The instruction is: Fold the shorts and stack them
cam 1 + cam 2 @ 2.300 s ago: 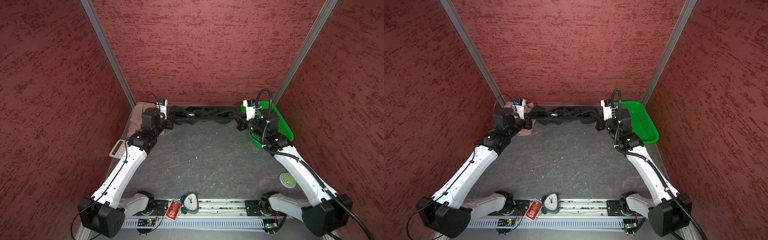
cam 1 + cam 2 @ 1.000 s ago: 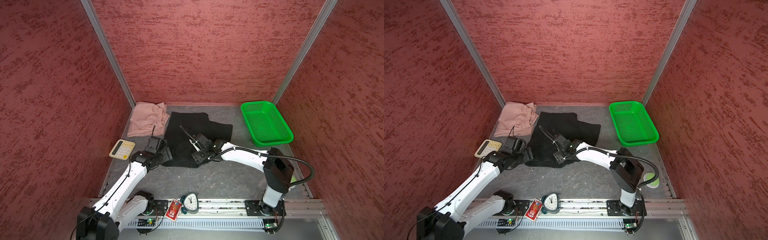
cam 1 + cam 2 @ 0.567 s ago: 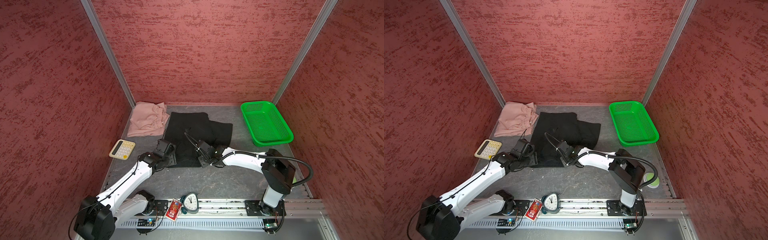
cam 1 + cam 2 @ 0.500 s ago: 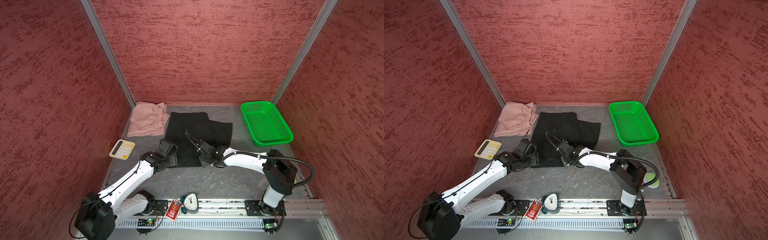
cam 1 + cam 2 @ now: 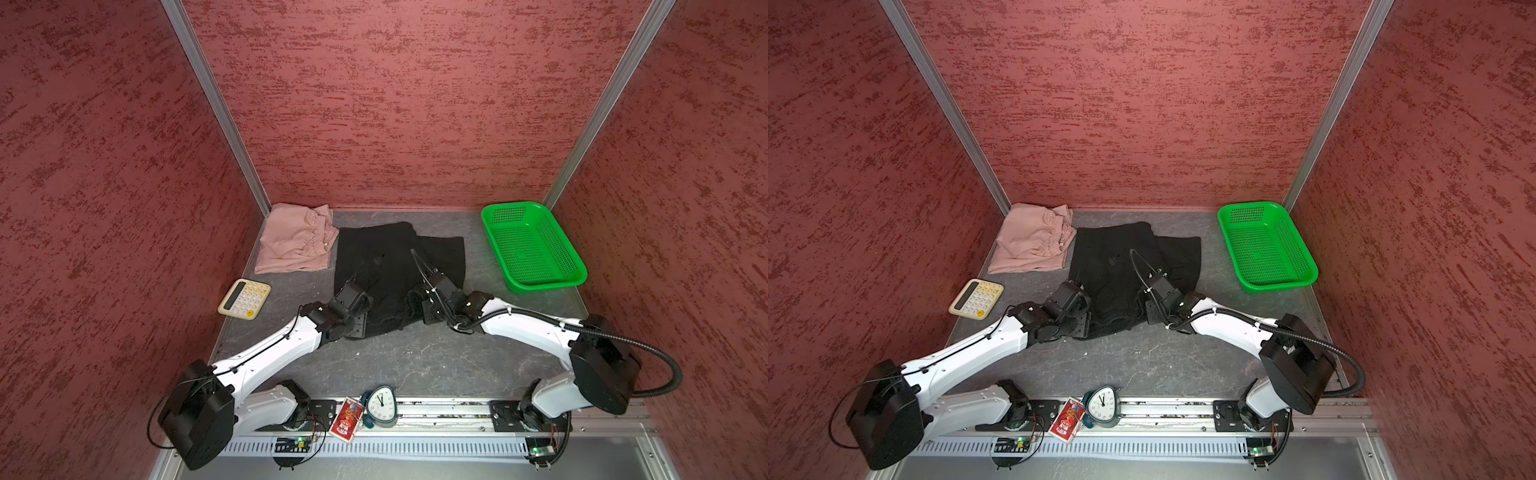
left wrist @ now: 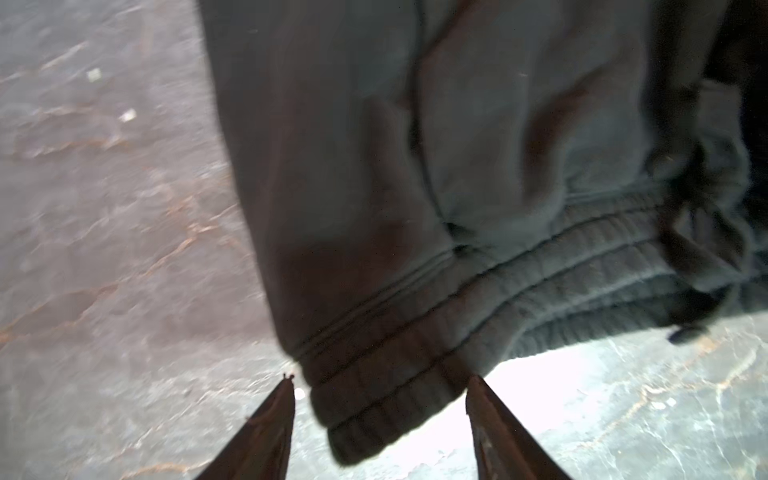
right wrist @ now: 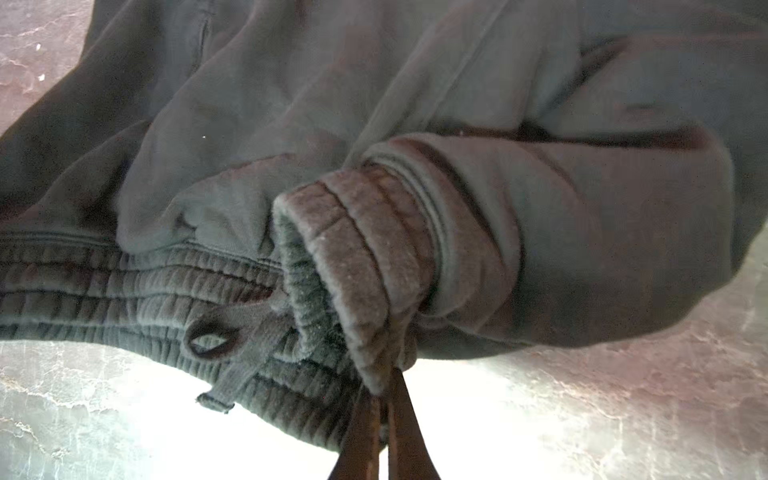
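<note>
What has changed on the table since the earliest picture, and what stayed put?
The black shorts, then stretched between both arms at the back wall, now lie flat. Both arms drew back to the near waistband: the right end effector has shut on it, the left end effector straddles its corner, open. Pink shorts, green basket, calculator and clock unchanged.

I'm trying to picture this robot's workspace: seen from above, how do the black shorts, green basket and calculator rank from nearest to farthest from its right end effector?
In a top view, from the right end effector:
1. black shorts: gripped by it, mid-table.
2. green basket: on the right, toward the back corner.
3. calculator: far across, by the left edge.
</note>
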{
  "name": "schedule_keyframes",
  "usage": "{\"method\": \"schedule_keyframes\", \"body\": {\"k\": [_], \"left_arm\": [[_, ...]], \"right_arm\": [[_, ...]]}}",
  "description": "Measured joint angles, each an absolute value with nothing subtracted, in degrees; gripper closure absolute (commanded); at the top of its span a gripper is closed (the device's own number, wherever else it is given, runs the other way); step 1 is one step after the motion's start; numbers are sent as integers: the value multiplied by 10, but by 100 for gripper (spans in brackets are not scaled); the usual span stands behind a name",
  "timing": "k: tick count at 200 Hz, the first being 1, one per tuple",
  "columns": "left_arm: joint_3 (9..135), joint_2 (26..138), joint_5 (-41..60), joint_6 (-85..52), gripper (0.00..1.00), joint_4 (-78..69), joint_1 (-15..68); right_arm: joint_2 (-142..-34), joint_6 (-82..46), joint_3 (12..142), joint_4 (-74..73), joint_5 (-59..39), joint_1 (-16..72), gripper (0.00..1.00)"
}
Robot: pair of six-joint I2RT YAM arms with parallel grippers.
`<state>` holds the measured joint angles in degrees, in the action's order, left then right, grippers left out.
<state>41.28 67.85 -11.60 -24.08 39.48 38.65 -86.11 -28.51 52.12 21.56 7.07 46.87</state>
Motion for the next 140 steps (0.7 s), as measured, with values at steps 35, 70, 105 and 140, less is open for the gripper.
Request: {"method": "schedule_keyframes", "body": {"k": [35,70,105,140], "left_arm": [[445,748,-112,-218,35,387,410],[480,804,-121,-208,42,402,417],[499,815,-134,-213,49,431,431],[507,836,-148,-227,97,460,438]], "right_arm": [[-855,-290,515,207,64,468,96],[-832,-294,504,204,65,462,99],[-784,-302,486,195,64,442,100],[-762,-311,468,186,65,431,100]]}}
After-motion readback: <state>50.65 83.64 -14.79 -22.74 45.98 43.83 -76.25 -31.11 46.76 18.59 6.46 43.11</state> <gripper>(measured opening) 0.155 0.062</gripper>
